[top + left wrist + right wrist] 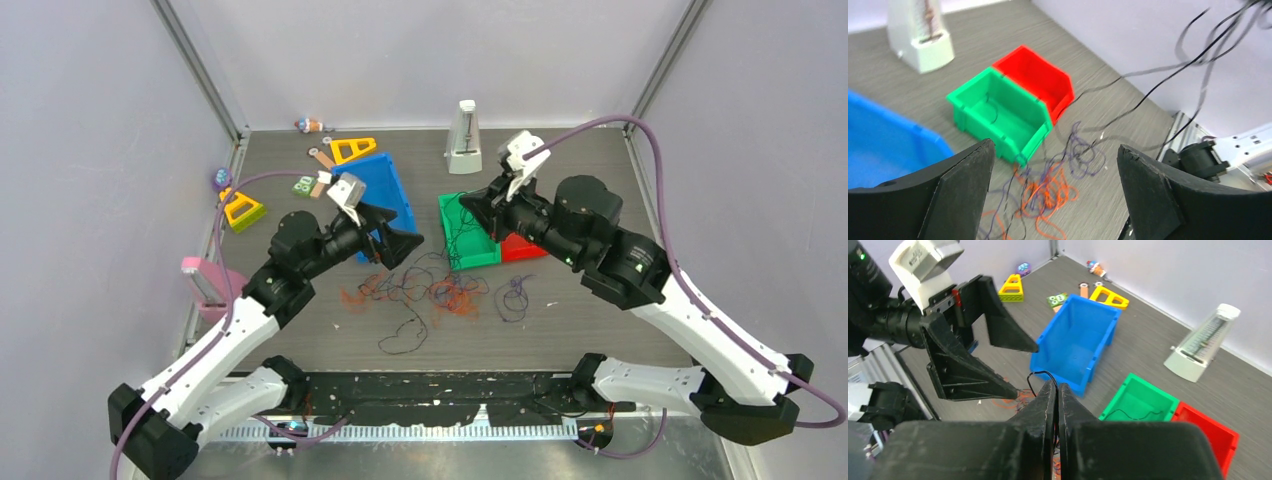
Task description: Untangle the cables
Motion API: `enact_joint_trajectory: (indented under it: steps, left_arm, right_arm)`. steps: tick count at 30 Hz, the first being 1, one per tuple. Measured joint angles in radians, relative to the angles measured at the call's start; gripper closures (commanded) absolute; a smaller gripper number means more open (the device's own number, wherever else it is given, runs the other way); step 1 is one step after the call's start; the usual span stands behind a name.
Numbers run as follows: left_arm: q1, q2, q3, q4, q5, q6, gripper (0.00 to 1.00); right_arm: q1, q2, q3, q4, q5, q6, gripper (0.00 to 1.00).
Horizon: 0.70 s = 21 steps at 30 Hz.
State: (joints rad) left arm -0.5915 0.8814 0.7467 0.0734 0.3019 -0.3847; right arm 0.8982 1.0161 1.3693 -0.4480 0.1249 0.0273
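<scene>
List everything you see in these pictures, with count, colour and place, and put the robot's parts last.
cables: many, orange, purple and black, tangled mid-table; one black strand rises to the right gripper
blue bin: one, blue, back left of the tangle
green bin: one, green, right of the tangle, a black strand inside
red bin: one, red, against the green bin's right side
metronome: one, white, back centre
triangles: two, yellow, back left
small toys: several, mixed colours, back left
pink thing: one, pink, left edge
left gripper: one, black, open, above the tangle
right gripper: one, black, shut on a black cable, over the green bin
</scene>
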Motion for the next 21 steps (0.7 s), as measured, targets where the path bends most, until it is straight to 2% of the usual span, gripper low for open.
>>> enact_joint_trajectory:
  steps: [5, 10, 11, 13, 16, 18, 19, 21]
  left_arm:
    - [-0.005, 0.081, 0.089, 0.098, 0.115, -0.002, 0.20]
    - [-0.011, 0.126, 0.115, 0.177, 0.202, -0.011, 0.29]
    - [-0.012, 0.131, 0.115, 0.187, 0.218, -0.014, 0.36]
    - [-0.016, 0.140, 0.115, 0.208, 0.244, -0.027, 0.58]
    - [-0.017, 0.144, 0.115, 0.233, 0.268, -0.035, 0.99]
    - [-0.017, 0.145, 0.115, 0.243, 0.278, -0.039, 1.00]
    - [-0.017, 0.144, 0.115, 0.247, 0.280, -0.033, 1.00]
    - [-0.018, 0.143, 0.116, 0.240, 0.264, -0.025, 1.00]
  right_arm:
    - [0.000, 0.042, 0.000, 0.018, -0.080, 0.013, 0.94]
    - [0.000, 0.074, -0.005, 0.032, -0.129, 0.014, 0.94]
    - [0.000, 0.079, -0.007, 0.032, -0.133, 0.014, 0.94]
    - [0.000, 0.090, -0.012, 0.033, -0.140, 0.014, 0.94]
    - [0.000, 0.100, -0.023, 0.035, -0.148, 0.014, 0.92]
    - [0.000, 0.101, -0.032, 0.036, -0.150, 0.017, 0.71]
    - [0.000, 0.101, -0.038, 0.038, -0.150, 0.022, 0.45]
    - [0.000, 0.099, -0.059, 0.049, -0.138, 0.023, 0.20]
